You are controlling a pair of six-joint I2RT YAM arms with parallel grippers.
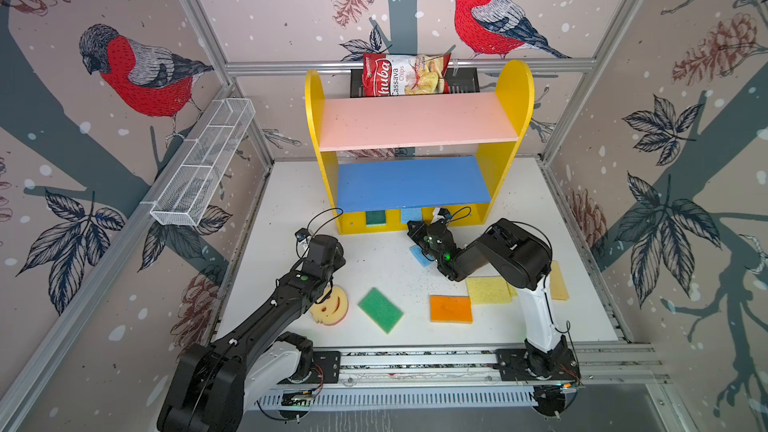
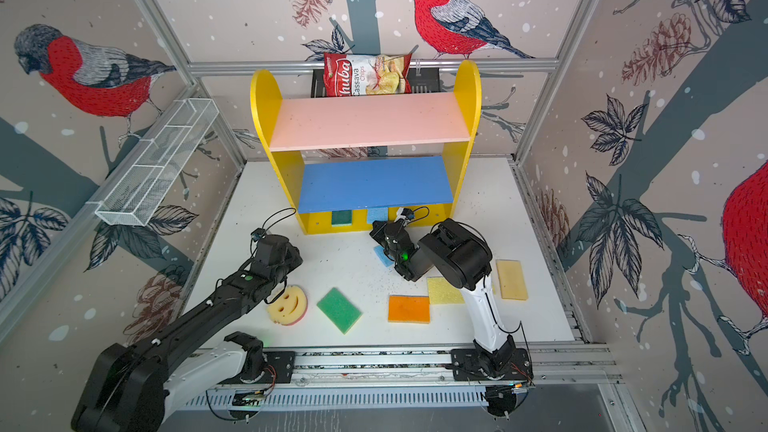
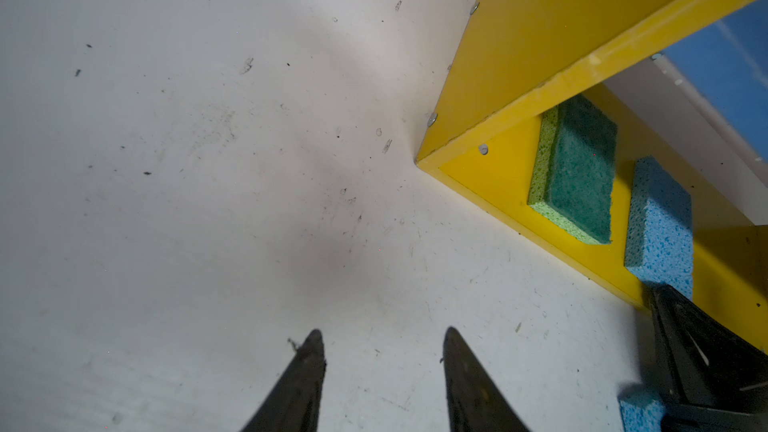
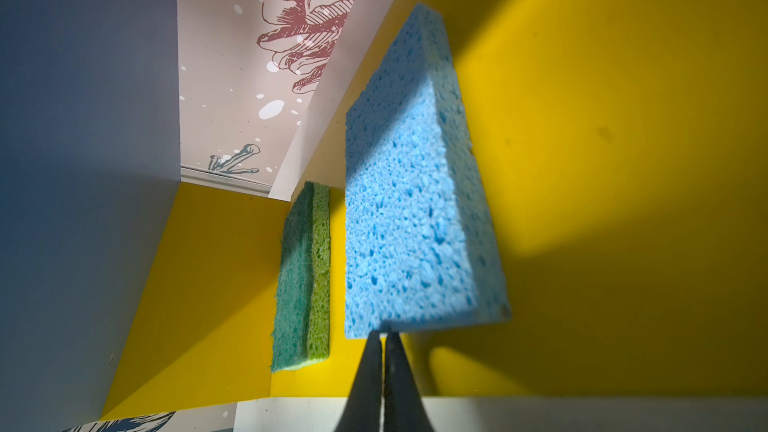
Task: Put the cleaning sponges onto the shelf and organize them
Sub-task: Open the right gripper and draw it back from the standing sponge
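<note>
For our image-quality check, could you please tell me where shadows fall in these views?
Right wrist view: a bright band crosses the shelf beside the light blue sponge, shadow either side; left wrist view: a soft shadow on the table ahead of the left gripper; both top views: evenly lit.

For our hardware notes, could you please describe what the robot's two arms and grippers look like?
The left arm and right arm are mostly black, each with one white link near the base. Each carries a small green indicator and thin black cables looping at the wrist. The left gripper and right gripper have slim, dark, pointed fingers.
</note>
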